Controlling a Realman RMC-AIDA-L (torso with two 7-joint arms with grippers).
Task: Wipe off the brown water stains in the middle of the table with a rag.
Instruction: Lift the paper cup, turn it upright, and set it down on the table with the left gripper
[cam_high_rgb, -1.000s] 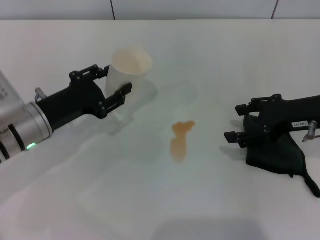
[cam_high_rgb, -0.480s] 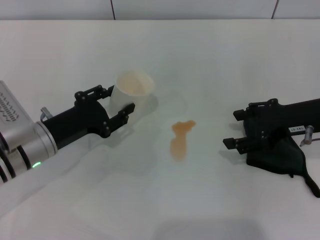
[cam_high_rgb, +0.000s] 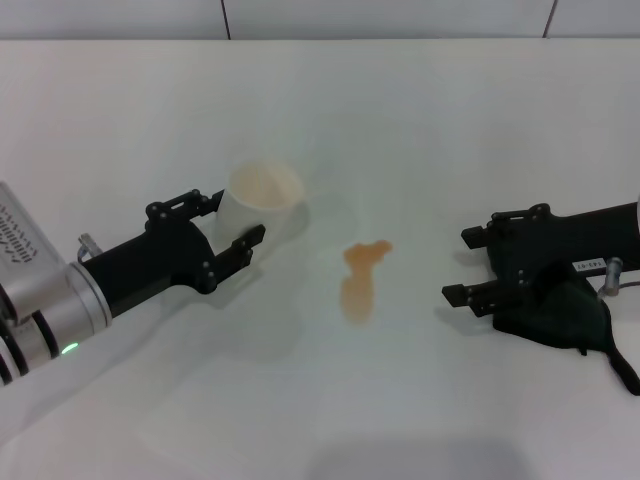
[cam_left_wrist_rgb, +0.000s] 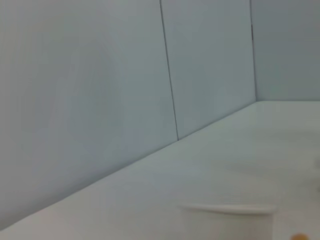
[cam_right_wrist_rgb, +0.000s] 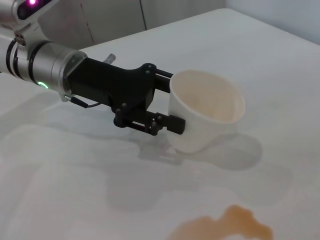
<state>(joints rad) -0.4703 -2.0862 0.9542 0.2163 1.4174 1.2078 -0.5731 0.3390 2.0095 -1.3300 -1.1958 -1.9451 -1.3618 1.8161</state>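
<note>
**A:** Near the middle of the table, what is showing?

**B:** The brown water stains are lying there as one thin orange-brown blotch, wider at the far end and trailing toward the robot. Nothing is touching them.

**A:** Where is the rag sitting?

**B:** The rag is lying on the robot's right side of the table, well apart from the stains, with a thin tail trailing off toward the right edge of the head view. The right gripper is hovering over the rag's near-centre edge, its fingers pointing toward the stains.

**A:** Is it gripping the cloth?

**B:** Its two fingers are standing apart with white table showing between them, so it is holding nothing; the rag is lying under the body of the gripper rather than between the tips.

**A:** And the other arm?

**B:** The left gripper is sitting on the robot's left, its fingers flanking a white cup and pressing against its sides. The right wrist view is showing the cup tilting slightly, held between those fingers.
</note>
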